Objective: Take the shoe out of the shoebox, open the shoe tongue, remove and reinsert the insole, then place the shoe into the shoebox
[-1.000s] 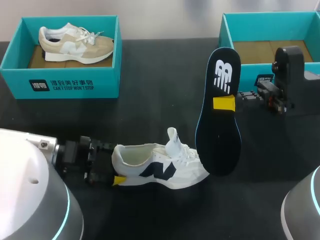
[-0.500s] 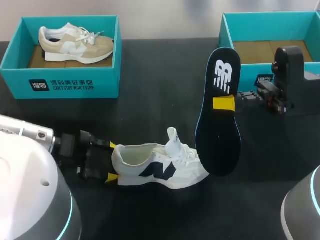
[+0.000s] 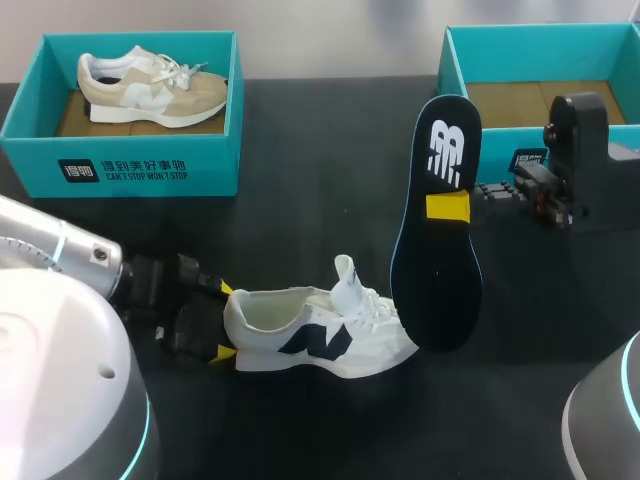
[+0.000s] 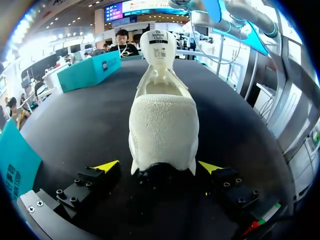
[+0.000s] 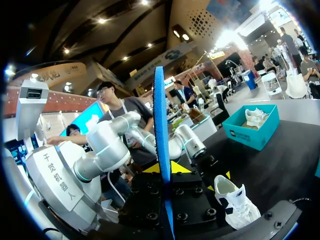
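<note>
The shoe (image 4: 162, 115) lies on the table (image 3: 300, 230), its long axis running straight ahead of your left end effector (image 4: 158, 166), whose fingers stand apart beside the heel. Your right end effector (image 5: 164, 167) is clamped on the insole (image 5: 160, 125), held upright beyond the toe.

The desk (image 3: 300, 150) is carrying two teal boxes, the left shoebox (image 3: 150, 150) and the right shoebox (image 3: 540, 48). Two shoes are showing, a beige shoe (image 3: 150, 92) and a white shoe (image 3: 330, 340). One dark insole (image 3: 440, 285) is showing too, and two pincers are hovering over the desk, the left pincer (image 3: 224, 320) and the right pincer (image 3: 448, 207).
</note>
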Tool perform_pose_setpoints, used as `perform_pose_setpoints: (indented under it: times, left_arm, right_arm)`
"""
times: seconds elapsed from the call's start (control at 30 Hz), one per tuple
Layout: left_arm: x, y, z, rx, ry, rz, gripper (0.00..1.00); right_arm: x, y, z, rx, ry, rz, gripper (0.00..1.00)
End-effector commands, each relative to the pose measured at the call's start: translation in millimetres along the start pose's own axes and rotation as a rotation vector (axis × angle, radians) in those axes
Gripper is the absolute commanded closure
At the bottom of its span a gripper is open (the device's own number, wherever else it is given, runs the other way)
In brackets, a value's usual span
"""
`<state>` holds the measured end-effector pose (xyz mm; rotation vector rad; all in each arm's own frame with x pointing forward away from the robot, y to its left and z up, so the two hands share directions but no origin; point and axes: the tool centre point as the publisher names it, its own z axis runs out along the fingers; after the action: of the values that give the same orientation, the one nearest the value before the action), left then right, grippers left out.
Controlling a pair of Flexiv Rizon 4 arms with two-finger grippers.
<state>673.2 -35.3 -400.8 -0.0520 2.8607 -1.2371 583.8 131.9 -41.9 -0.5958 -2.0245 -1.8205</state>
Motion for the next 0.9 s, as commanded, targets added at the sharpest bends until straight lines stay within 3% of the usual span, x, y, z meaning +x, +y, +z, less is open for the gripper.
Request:
perform_pose_setpoints:
  times: [0.03,0.13,0.27,0.67,0.9]
  left_arm:
    - [0.0,-1,0,-0.006,0.001,-0.001,0.00]
    - [0.0,-1,0,-0.006,0.001,-0.001,0.00]
    - [1.3,-8,-1,-0.091,0.017,0.027,0.00]
    - [8.3,-20,-10,-0.356,0.056,0.051,0.00]
    - [4.3,-23,-15,-0.560,0.040,0.071,0.00]
  right_arm:
    - [-1.2,1.4,2,0.003,0.000,0.001,1.00]
    - [-1.2,1.4,2,0.003,0.000,0.001,1.00]
    - [-1.2,1.4,2,0.003,0.000,0.001,1.00]
    - [-1.2,1.4,2,0.003,0.000,0.001,1.00]
    - [-1.2,1.4,2,0.003,0.000,0.001,1.00]
